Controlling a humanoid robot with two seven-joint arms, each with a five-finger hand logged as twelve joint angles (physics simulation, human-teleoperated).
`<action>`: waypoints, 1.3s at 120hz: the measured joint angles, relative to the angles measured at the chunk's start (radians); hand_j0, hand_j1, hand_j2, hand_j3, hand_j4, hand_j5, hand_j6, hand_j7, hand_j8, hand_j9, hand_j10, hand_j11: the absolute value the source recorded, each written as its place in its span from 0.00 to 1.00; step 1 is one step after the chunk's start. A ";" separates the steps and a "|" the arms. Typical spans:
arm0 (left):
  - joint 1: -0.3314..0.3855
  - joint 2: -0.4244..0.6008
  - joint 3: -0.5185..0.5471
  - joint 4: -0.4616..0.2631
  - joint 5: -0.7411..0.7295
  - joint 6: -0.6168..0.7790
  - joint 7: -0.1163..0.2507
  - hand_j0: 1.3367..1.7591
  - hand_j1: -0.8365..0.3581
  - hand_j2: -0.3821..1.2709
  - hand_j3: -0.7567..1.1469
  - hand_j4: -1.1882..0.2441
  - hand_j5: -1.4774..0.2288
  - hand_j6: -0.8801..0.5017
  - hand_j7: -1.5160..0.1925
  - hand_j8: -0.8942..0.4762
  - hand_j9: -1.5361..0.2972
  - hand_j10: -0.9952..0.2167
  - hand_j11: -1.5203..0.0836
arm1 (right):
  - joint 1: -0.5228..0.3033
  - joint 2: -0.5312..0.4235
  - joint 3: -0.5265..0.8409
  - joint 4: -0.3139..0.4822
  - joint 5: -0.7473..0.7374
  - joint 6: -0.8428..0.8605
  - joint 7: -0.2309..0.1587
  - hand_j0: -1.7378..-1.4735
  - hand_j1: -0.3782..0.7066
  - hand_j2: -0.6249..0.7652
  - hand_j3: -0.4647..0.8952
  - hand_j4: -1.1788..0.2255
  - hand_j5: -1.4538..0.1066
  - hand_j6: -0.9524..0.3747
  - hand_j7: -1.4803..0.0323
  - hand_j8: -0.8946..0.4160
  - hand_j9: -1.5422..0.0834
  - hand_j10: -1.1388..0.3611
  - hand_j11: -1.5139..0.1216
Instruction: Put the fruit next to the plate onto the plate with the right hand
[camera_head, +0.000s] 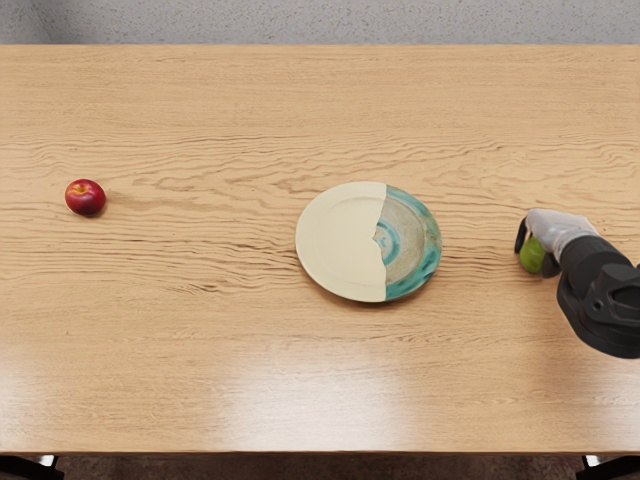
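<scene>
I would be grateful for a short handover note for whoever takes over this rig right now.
Right hand: near the right edge of the light wooden table, fingers curled around the small round green fruit; the grasp looks made.
Left hand: not in view.
Round cream-and-teal ceramic plate: at mid-table, nothing on it, to the left of the green fruit.
Small red apple: far left, well apart from the plate, untouched.
Done: reach and apparent grasp.
Left: lift the green fruit, carry it left over the plate, set it down, release.
</scene>
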 joint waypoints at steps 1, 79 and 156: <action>0.000 0.000 0.000 0.000 0.000 0.000 0.000 0.76 0.99 0.23 0.40 0.83 0.87 0.64 0.89 0.65 0.84 0.82 0.95 | 0.002 0.000 0.000 0.001 0.000 0.000 0.000 0.34 0.62 0.52 0.34 0.40 0.37 0.37 0.48 0.36 0.41 0.31 0.39; 0.010 0.000 -0.002 0.004 0.000 0.000 0.000 0.76 0.99 0.23 0.40 0.83 0.87 0.64 0.89 0.65 0.84 0.82 0.95 | 0.265 0.130 0.003 0.068 0.174 0.002 0.001 0.32 0.61 0.53 0.34 0.42 0.33 0.43 0.38 0.38 0.37 0.31 0.35; 0.009 0.000 0.001 0.006 0.000 0.000 0.000 0.76 0.99 0.23 0.40 0.83 0.87 0.64 0.89 0.65 0.84 0.82 0.95 | 0.376 0.525 0.012 -0.048 0.381 0.003 0.002 0.31 0.61 0.64 0.34 0.40 0.32 0.40 0.38 0.35 0.38 0.31 0.36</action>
